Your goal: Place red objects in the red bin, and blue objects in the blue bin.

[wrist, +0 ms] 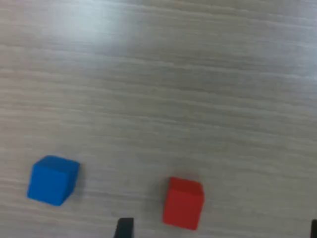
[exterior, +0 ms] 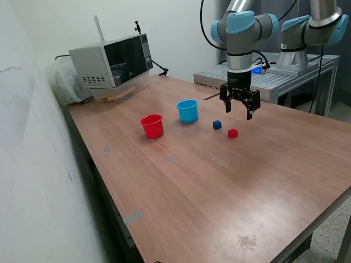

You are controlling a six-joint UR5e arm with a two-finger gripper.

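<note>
Gripper (exterior: 239, 107) is hanging above the desk (exterior: 219, 186) with fingers spread, gripping nothing. Red cube (exterior: 233, 133) and blue cube (exterior: 217, 125) are sitting on the wood just below it, near each other but apart. Blue cup (exterior: 187, 110) and red cup (exterior: 152, 126) are standing upright further toward the exterior view's left, nearer the microwave (exterior: 112, 64) at the desk's far corner.

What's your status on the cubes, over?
End effector open, empty, hovering above table. Red cube and blue cube both loose on table, apart. Red cup, blue cup upright. Nothing blocking.
</note>
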